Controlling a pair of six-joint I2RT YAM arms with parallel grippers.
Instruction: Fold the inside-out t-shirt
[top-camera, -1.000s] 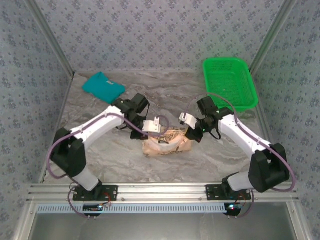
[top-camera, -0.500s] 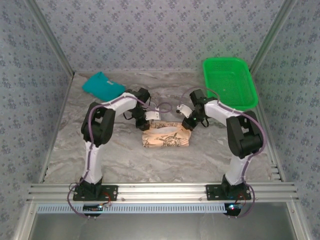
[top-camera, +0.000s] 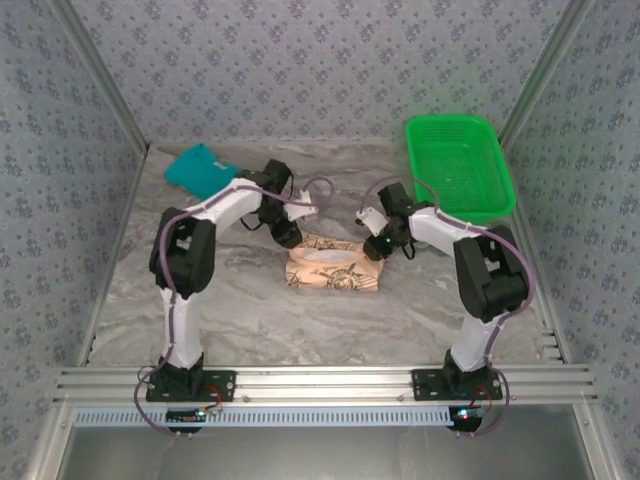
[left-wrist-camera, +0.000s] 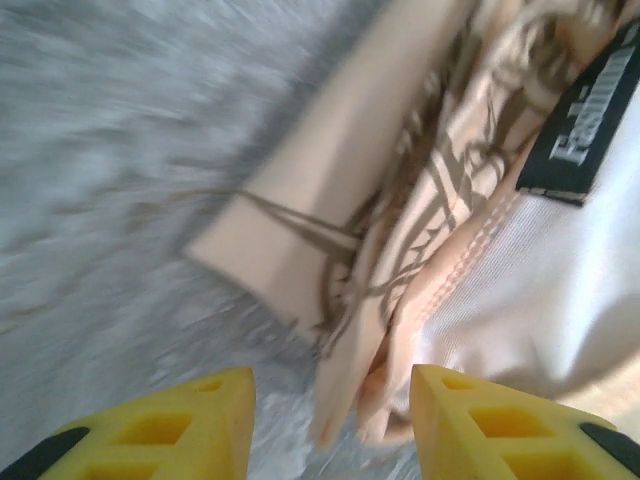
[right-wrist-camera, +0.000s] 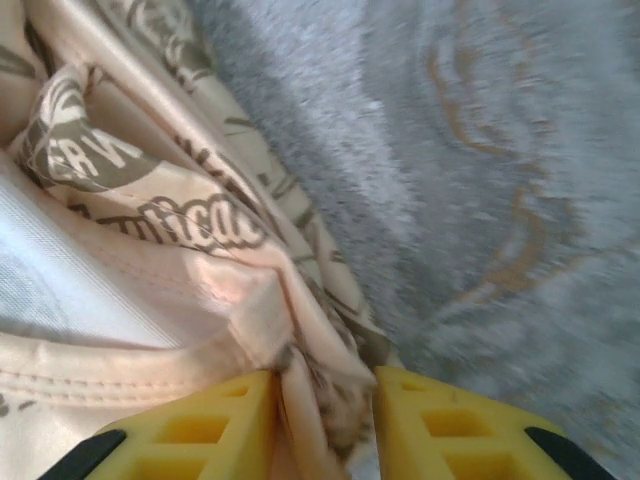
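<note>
We read brown cursive "…autical" printed on inside-out t-shirt (right-wrist-camera: 150, 220), block letters "ER V" above it. Small dark label (left-wrist-camera: 580, 125): white lettering blurred, we read only leading "F".

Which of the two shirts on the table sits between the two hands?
The peach printed t-shirt, mid-table; the teal shirt lies apart at the far-left corner.

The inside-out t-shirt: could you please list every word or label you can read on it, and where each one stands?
"autical": brown script print on the inside-out t-shirt, its start lost in a crease.
"ER V": print fragment on a fold above that.
The dark label: white lettering, too blurred to read.
</note>
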